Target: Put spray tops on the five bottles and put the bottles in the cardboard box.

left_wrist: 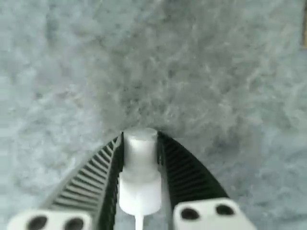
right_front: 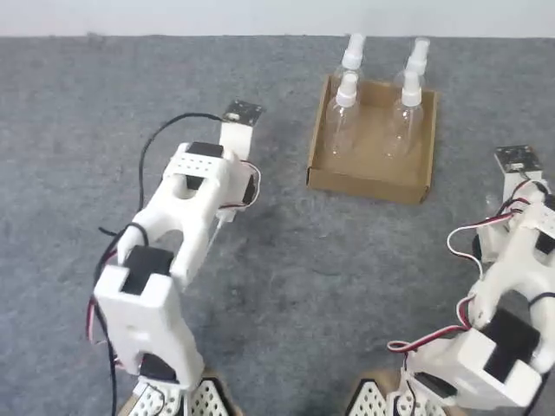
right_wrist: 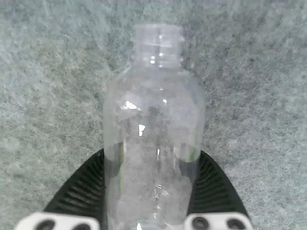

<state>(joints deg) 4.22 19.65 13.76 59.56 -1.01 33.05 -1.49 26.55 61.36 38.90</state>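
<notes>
My left gripper [left_wrist: 139, 140] is closed snugly on a white spray top [left_wrist: 140, 177], over the grey carpet [right_front: 347, 277]. My right gripper [right_wrist: 152, 157] is clamped round the body of a clear bottle [right_wrist: 153, 115] whose neck is bare. The cardboard box [right_front: 368, 184] sits at one o'clock on the carpet, with four topped bottles [right_front: 345, 117] standing in it. The left arm [right_front: 186, 217] is at eight o'clock and the right arm [right_front: 520, 286] at four.

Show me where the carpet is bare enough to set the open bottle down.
Widest bare stretch: grey carpet between the left arm and right arm, in front of the cardboard box. More lies on the left arm's outer side. In the box, just the near strip of floor is free; four capped bottles crowd its far half.
</notes>
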